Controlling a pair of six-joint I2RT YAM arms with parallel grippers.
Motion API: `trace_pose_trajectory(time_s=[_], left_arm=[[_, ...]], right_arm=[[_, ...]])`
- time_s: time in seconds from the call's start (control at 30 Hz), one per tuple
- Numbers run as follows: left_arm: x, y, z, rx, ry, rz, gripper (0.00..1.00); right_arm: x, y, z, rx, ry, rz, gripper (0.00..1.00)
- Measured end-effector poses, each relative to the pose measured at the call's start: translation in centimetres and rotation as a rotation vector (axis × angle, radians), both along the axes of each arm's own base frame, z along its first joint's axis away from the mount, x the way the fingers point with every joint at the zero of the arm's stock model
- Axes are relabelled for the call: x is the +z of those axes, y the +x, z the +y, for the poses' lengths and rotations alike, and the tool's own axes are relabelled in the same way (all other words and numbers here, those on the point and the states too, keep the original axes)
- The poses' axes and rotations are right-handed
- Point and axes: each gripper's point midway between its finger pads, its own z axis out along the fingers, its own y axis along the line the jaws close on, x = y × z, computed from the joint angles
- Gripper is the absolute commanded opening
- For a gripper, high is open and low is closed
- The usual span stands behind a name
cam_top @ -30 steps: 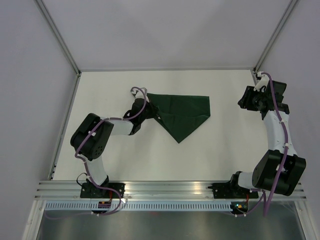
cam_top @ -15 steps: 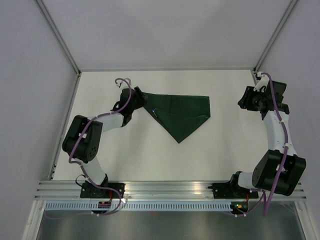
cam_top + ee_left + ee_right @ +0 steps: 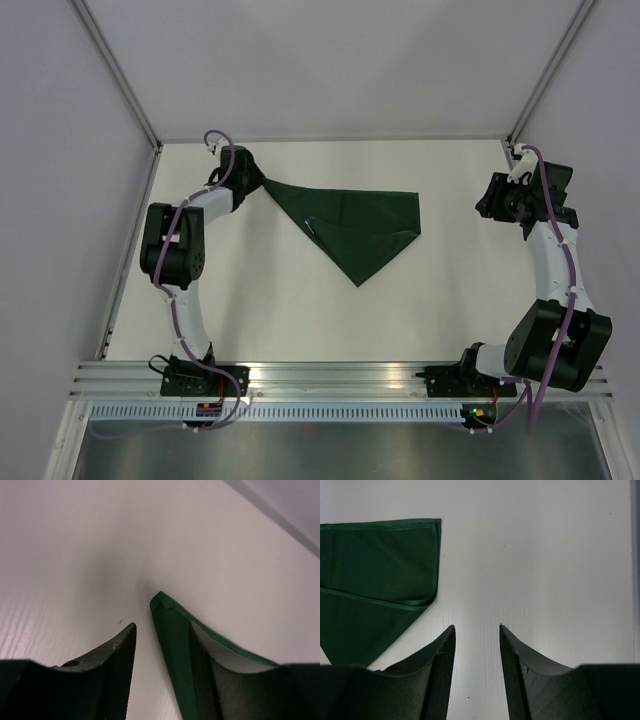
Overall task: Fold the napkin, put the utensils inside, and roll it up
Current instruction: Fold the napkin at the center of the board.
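Observation:
The dark green napkin (image 3: pixel 355 225) lies folded into a triangle at mid-table, its point toward me. A short thin pale sliver (image 3: pixel 312 224) shows at a fold on its left part. It may be the fork, and the rest is hidden. My left gripper (image 3: pixel 250 176) is at the napkin's far-left corner. In the left wrist view the left gripper (image 3: pixel 162 626) is open, and the napkin's corner strip (image 3: pixel 170 630) runs between the jaws against the right finger. My right gripper (image 3: pixel 487 205) is open and empty, right of the napkin; the right gripper (image 3: pixel 476 627) faces the napkin's right corner (image 3: pixel 395 565).
The white table (image 3: pixel 300 320) is walled by pale panels with metal posts at the far corners (image 3: pixel 157 145). An aluminium rail (image 3: pixel 330 375) with both arm bases runs along the near edge.
My left gripper has moved up and to the far left. The napkin's left corner was hidden by the left arm before and now shows. The right arm has not moved.

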Motion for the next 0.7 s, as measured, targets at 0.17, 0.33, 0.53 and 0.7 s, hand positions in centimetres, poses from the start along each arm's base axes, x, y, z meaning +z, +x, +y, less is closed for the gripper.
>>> trace_pose_trajectory(time_s=[0.17, 0.33, 0.53, 0.7], left_arm=[[-4.4, -0.9, -1.0, -0.065, -0.035, 0.109, 0.53], [-5.0, -0.4, -1.7, -0.099, -0.076, 0.119, 0.51], [-5.5, 0.2, -2.0, -0.104, -0.125, 0.122, 0.34], [-5.9, 0.8, -2.1, -0.105, -0.168, 0.111, 0.15]], right_arm=[[0.0, 0.0, 0.0, 0.000, 0.000, 0.000, 0.46], [0.0, 0.0, 0.0, 0.000, 0.000, 0.000, 0.46], [0.0, 0.0, 0.0, 0.000, 0.000, 0.000, 0.46], [0.0, 0.0, 0.0, 0.000, -0.001, 0.000, 0.47]])
